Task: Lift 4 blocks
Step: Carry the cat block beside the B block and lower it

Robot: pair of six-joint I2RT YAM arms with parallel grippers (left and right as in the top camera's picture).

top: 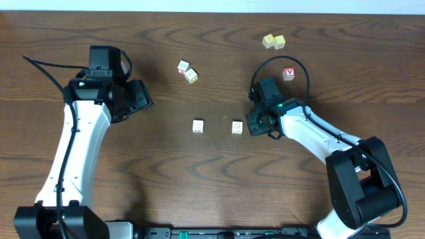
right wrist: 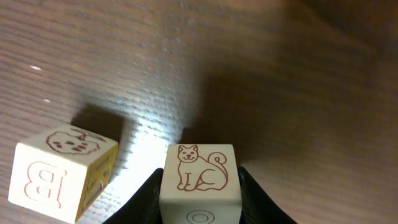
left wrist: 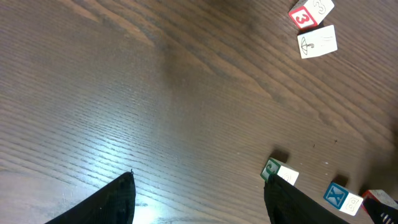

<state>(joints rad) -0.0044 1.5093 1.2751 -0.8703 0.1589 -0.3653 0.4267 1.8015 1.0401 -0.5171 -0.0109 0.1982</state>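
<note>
Four cream-white blocks lie on the dark wood table: a touching pair point(top: 183, 66) point(top: 191, 76) at the back and two apart in the middle point(top: 198, 126) point(top: 237, 127). My right gripper point(top: 253, 125) reaches another block, just right of the middle two. In the right wrist view this block point(right wrist: 200, 177) shows a drawn animal, and my right gripper point(right wrist: 199, 202) is shut on it, both fingers pressed to its sides. A block with a B point(right wrist: 62, 174) sits to its left. My left gripper point(top: 143, 95) point(left wrist: 199, 180) stands open over bare wood, holding nothing.
Two pale yellow cubes point(top: 273, 42) and a red-faced cube point(top: 288, 74) sit at the back right. In the left wrist view, a red-sided block point(left wrist: 306, 15) and a plain one point(left wrist: 318, 42) show far off, with a green-sided point(left wrist: 280, 172) and a blue-sided block point(left wrist: 342, 198) lower right.
</note>
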